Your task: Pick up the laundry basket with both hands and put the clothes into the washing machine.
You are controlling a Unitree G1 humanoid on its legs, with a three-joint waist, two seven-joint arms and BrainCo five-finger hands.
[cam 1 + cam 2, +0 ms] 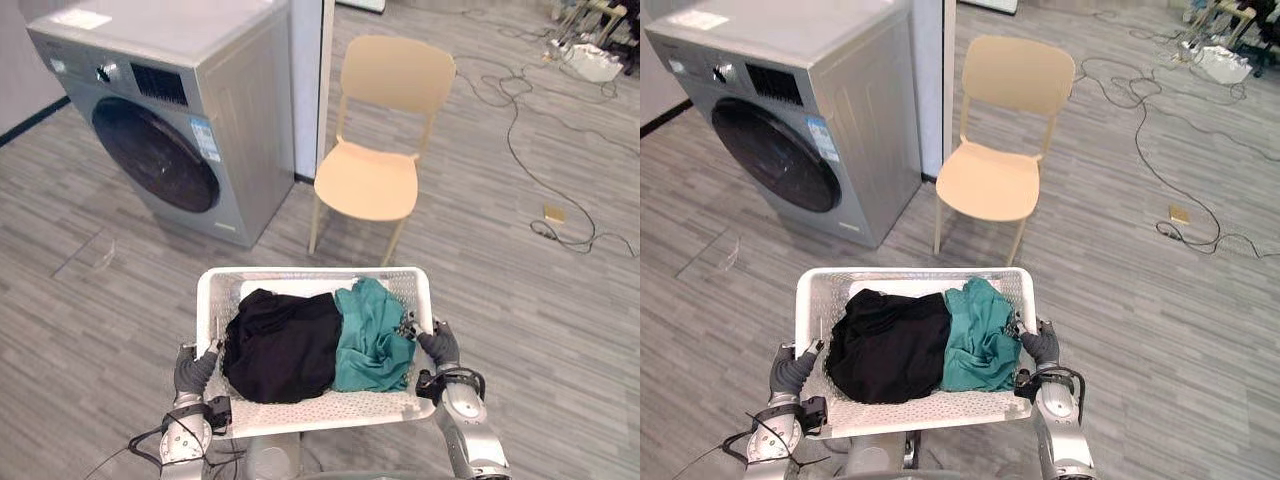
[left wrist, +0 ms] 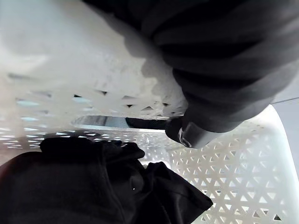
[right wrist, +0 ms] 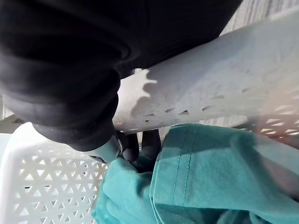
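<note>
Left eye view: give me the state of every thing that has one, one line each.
Washer: door shut.
Basket: held at both sides, holds two cloths.
Black cloth: crumpled in basket, left.
Teal cloth: crumpled in basket, right.
Chair: upright.
Left hand: shut on basket rim.
Right hand: shut on basket rim.

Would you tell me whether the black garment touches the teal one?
Touching: in the left eye view the black garment lies against the teal garment.
</note>
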